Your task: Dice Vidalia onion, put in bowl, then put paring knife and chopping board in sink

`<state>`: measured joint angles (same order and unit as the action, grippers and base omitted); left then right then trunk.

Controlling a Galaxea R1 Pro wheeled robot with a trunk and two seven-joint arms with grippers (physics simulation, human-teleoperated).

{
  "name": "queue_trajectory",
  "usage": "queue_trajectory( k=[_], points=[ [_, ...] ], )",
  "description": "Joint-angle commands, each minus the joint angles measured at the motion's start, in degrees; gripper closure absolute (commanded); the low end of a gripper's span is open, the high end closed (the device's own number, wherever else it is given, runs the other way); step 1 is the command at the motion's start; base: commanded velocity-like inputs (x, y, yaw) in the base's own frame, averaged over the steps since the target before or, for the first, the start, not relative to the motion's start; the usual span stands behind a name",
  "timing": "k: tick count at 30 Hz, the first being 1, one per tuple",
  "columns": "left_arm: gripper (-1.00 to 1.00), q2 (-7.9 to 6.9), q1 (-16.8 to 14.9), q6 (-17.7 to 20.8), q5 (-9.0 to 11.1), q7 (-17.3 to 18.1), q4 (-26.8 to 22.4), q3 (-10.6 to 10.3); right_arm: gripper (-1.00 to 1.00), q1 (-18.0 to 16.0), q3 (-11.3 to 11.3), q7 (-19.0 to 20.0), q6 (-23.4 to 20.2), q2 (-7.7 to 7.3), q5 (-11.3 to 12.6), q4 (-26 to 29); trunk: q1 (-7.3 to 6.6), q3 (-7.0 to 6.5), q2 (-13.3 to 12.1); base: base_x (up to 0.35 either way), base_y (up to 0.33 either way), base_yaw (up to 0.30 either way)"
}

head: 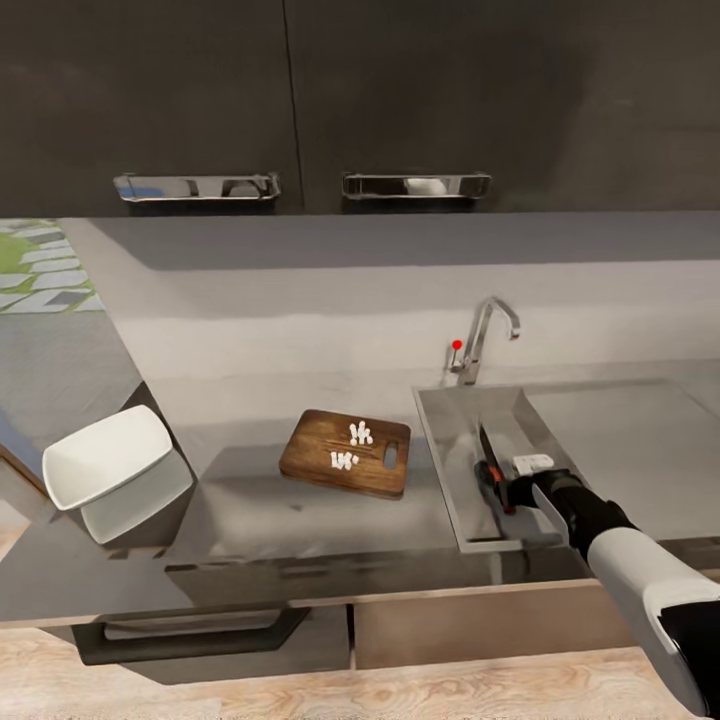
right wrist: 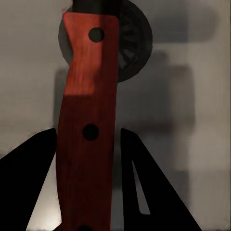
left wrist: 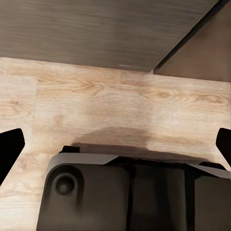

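Observation:
The paring knife (head: 489, 455) is low in the sink (head: 446, 470), red handle toward me and dark blade pointing at the back wall. My right gripper (head: 503, 490) is open around that handle. In the right wrist view the red handle (right wrist: 89, 120) sits between the black fingers of the right gripper (right wrist: 87, 132), with the round drain (right wrist: 137, 43) behind it. The chopping board (head: 345, 452) lies on the countertop (head: 250, 510) left of the sink, carrying two small clusters of diced onion (head: 360, 433). The white bowl (head: 105, 455) stands at the counter's left end. The left gripper (left wrist: 118, 139) is open above the floor.
The curved chrome tap (head: 487, 335) with its red-tipped lever (head: 457, 345) rises behind the sink. A flat drainboard (head: 640, 450) lies right of the basin. Dark wall cabinets with two chrome handles hang above. My base (left wrist: 120, 192) and the wooden floor (left wrist: 96, 96) are below the left gripper.

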<state>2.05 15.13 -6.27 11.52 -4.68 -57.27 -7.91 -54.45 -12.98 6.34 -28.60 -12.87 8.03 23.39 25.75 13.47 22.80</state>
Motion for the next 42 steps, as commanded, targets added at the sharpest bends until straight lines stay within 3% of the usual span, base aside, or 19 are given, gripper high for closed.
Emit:
queue_trajectory(
  k=[1,21,22,35,39,42],
  points=[
    [-1.0,-0.03,0.0,-0.2,0.5,-0.3,-0.1,-0.2,1.0,0.0,-0.4,-0.1,-0.3,-0.09,0.6,-0.1,0.03,0.19,0.1,0.0,0.0,0.0],
    [-1.0,-0.03,0.0,-0.2,0.5,-0.3,0.0,-0.2,1.0,0.0,-0.4,-0.1,-0.1,-0.15,0.6,-0.3,0.03,1.0,0.1,0.0,0.0,0.0],
    [-1.0,-0.03,0.0,-0.2,0.5,-0.3,0.0,-0.2,-1.0,0.0,-0.4,-0.1,-0.1,-0.15,0.6,-0.3,0.03,1.0,0.1,0.0,0.0,0.0],
    [-1.0,-0.03,0.0,-0.2,0.5,-0.3,0.0,-0.2,-1.0,0.0,-0.2,-0.4,-0.3,-0.2,0.6,1.3,0.03,1.08,0.1,0.0,0.0,0.0],
    [-1.0,-0.03,0.0,-0.2,0.4,-0.3,0.0,-0.2,-1.0,0.0,-0.1,-0.5,-1.5,-0.36,0.7,7.6,0.03,0.84,0.1,0.0,0.0,0.0],
    [-1.0,-0.03,0.0,-0.2,0.4,-0.3,0.0,-0.2,-1.0,0.0,-0.2,-0.5,-6.3,-0.57,0.9,16.8,0.03,0.57,0.1,0.0,0.0,0.0]
  ],
)
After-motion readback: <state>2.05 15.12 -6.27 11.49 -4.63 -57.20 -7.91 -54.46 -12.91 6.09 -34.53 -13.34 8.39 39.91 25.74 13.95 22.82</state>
